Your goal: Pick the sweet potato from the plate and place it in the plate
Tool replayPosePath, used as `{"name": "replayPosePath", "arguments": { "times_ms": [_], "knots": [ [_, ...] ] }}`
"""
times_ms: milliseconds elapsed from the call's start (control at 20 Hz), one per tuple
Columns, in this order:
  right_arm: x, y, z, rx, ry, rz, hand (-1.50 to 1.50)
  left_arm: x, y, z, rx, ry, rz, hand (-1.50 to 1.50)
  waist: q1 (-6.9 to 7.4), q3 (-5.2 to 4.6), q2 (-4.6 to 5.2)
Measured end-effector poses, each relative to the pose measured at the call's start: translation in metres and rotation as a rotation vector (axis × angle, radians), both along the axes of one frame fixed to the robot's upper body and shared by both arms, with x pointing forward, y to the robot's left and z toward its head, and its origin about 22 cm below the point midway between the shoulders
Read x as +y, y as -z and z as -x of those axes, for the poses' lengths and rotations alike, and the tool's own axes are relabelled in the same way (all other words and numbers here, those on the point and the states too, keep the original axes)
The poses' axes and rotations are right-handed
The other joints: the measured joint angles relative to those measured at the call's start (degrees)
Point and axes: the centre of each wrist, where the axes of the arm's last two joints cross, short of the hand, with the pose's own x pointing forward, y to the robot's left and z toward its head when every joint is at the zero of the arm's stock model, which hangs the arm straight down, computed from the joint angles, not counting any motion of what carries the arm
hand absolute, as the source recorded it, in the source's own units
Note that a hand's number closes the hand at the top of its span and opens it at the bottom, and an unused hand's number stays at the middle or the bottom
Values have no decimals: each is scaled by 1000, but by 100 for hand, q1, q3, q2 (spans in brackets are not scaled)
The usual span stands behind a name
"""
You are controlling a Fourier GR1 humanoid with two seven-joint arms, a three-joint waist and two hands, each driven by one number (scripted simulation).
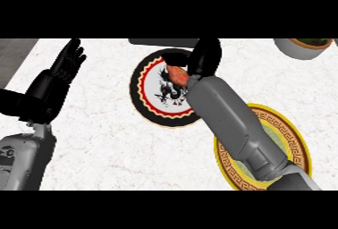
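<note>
Here, the right robot hand (204, 58), angled in above the black plate (162, 96), grasps the potato (178, 77); left robot hand (63, 71) rests open.

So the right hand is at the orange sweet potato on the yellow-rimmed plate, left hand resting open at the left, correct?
Not quite. In the head view the right hand is at the orange sweet potato on the black-rimmed plate with a red ring. The rest holds.

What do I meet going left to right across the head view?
left hand → black-and-red plate → right hand curled round the sweet potato → gold-rimmed plate
</note>
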Motion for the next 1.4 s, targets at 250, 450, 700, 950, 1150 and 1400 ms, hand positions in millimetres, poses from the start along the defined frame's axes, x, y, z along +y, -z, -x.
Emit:
{"name": "replayPosePath", "arguments": {
  "times_ms": [250,450,700,950,1150,1400],
  "knots": [
    [-4,8,9,-56,17,-87,-150,8,6,5,13,-40,-1,0,-220,-1,-67],
    [-16,19,24,-97,26,-148,-150,21,8,13,23,-72,-6,0,-403,-2,-120],
    [-41,37,58,-136,27,-170,-150,26,14,20,23,-94,-4,0,-538,-5,-149],
    [-76,48,100,-149,30,-169,-150,26,15,23,27,-101,-7,0,-573,-6,-150],
    [-103,51,138,-147,36,-157,-150,22,11,26,27,-92,-1,0,-562,-6,-145],
    [-130,48,174,-145,36,-139,-150,26,10,27,24,-91,-1,0,-536,-4,-130]
  ]
}}
